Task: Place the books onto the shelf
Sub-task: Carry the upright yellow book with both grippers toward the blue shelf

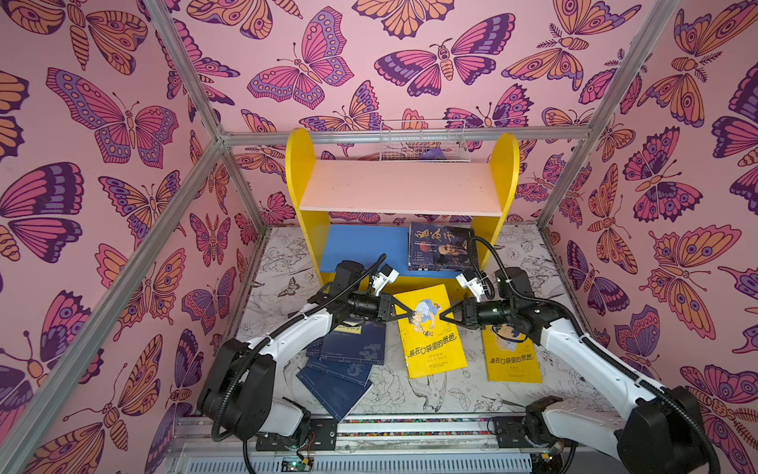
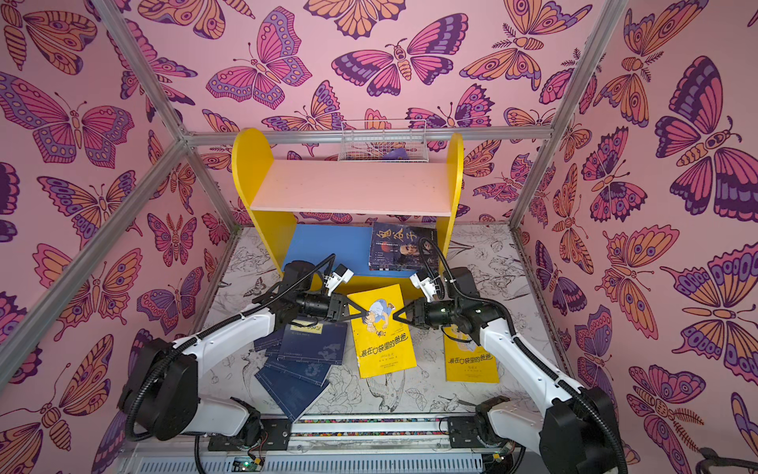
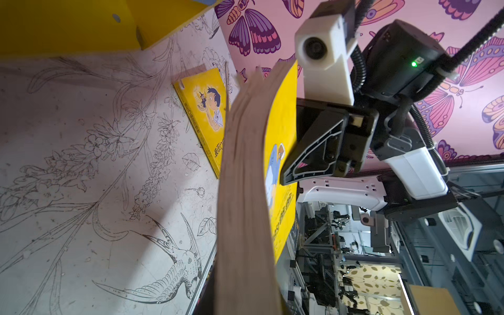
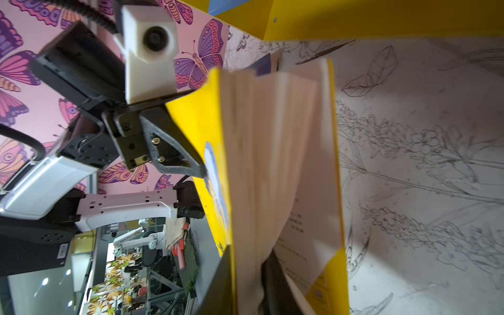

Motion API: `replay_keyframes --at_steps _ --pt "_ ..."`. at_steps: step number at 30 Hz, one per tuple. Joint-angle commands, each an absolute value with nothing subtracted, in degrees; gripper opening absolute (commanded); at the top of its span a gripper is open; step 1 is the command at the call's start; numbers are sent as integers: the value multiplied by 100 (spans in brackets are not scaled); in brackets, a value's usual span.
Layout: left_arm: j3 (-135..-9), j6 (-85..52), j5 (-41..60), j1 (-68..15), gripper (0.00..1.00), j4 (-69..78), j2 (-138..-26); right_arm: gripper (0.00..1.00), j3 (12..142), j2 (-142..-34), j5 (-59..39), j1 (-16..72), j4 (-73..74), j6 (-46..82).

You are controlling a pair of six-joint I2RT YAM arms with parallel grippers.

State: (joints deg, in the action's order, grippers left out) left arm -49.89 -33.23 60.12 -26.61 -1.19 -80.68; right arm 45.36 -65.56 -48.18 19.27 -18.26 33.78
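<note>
Left gripper (image 1: 409, 314): reaches in from the left. Its jaws are pressed together on the left edge of the middle yellow book (image 1: 430, 344), with one finger (image 4: 169, 152) lying on the front cover.
Right gripper (image 1: 442, 318): faces it from the right, at the same book's right edge. One finger sits outside the front cover and the other (image 4: 272, 283) among the pages. I cannot tell whether they squeeze or only straddle.
Middle yellow book: at the centre of the table (image 1: 451, 394), just near of the shelf (image 1: 402, 188). It is cover up and lifted off the surface between the two grippers. The pages fan apart and the back cover sags away.
Second yellow book (image 1: 512, 361): flat on the table to the right, partly under the right arm.
Blue books (image 1: 352, 353): an overlapping pile flat on the table, left of centre, partly under the left arm.
Dark book (image 1: 439, 246): lies on the right part of the shelf's blue lower board.
Shelf: stands at the far side of the table, in the middle, with its open front toward the arms.
Wire basket (image 1: 422, 139): behind the shelf, by the far wall.
</note>
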Motion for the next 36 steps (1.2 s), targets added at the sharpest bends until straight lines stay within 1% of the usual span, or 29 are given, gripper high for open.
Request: replay_keyframes --at_steps 1,2,3,4,6,7,10,12,14,17,20,23,26,32,35,36 --pt "-4853 -3551 6012 -2596 3 311 -7578 73 4734 -6080 -3548 1739 -2336 3136" --pt "-4831 -3655 6016 -2567 1 464 -7461 81 4699 -5932 -3250 1734 -2416 3044" --pt "-4794 -3829 6029 -2519 0 694 -7357 87 4645 -5764 -3000 1735 -2476 2959" --pt "-4732 -4026 6021 -2472 0 986 -7081 91 4567 -5601 -2866 1739 -2489 2877" --pt "-4592 -4478 5971 -2356 0 1712 -6835 92 4390 -5327 -2970 1740 -2438 2749" --pt "-4535 -4730 5928 -2277 0 2126 -6734 92 4292 -5203 -3227 1732 -2372 2726" --pt "-4480 -4998 5774 -2062 0 2886 -6569 90 3977 -4881 -4275 1762 -1928 2943" --pt "-4417 -5569 5080 -1950 0 3270 -6511 88 3612 -4603 -4872 1825 -1113 3465" --pt "-4368 -5775 4501 -1921 0 3585 -6465 87 3303 -4337 -5079 1941 -342 4011" --pt "-4237 -6086 3698 -1924 0 4043 -6460 83 3074 -4213 -4806 2268 514 4479" --pt "-4007 -6526 3306 -1935 0 4910 -6558 79 3099 -4575 -4312 2682 1283 4780" --pt "-3857 -6998 3109 -1973 0 5582 -6715 76 3347 -5229 -4166 2975 1867 4960" --pt "-3772 -7084 2990 -2099 0 5803 -6785 73 3608 -5848 -4246 3129 2524 5166" --pt "-3644 -7066 2814 -2283 0 5942 -6822 71 3986 -6378 -4303 3208 3119 5405" --pt "-3604 -7090 2803 -2320 0 6099 -6860 65 3994 -6480 -4108 3208 3222 5524" --pt "-3586 -7120 2798 -2333 0 6161 -6881 60 3976 -6511 -4010 3208 3332 5605"
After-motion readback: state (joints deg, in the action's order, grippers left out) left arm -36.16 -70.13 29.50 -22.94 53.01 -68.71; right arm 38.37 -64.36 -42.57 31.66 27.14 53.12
